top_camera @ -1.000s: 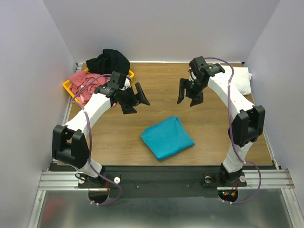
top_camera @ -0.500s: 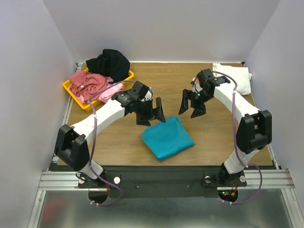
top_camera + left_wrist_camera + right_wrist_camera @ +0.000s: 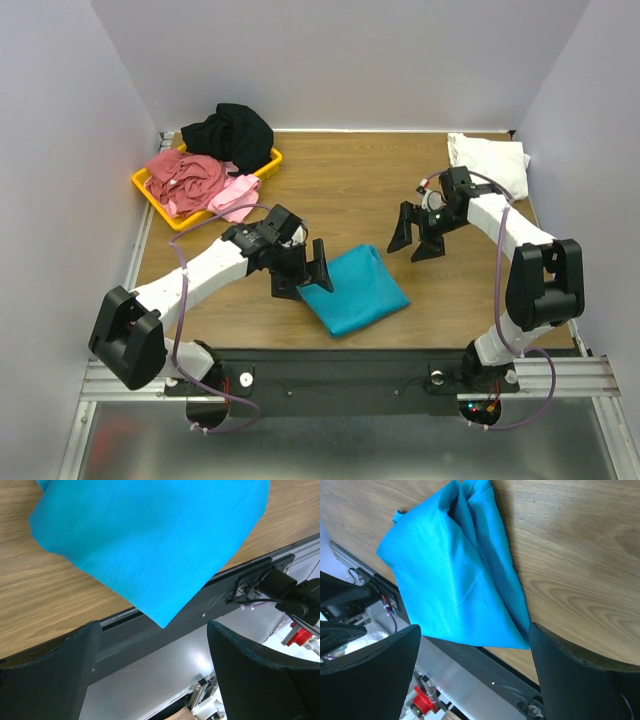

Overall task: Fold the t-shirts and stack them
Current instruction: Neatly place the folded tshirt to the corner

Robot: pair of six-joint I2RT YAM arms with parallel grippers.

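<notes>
Teal t-shirt [image 3: 352, 290] lies folded at the near middle of the table [image 3: 340, 180], with both pincers spread wide and empty.
The left gripper [image 3: 303, 278] is held low at the shirt's left edge, jaws apart and nothing clasped, seemingly placed so that the bundle can be taken up. The right gripper [image 3: 412, 240] is poised beyond the far right corner, likewise parted. At far right a white t-shirt [image 3: 490, 160] is laid flat, probably as the stack's base. At far left, dusty red [image 3: 185, 175], pink [image 3: 238, 195] and black [image 3: 230, 130] shirts are heaped unfolded at the yellow tray [image 3: 140, 183].
</notes>
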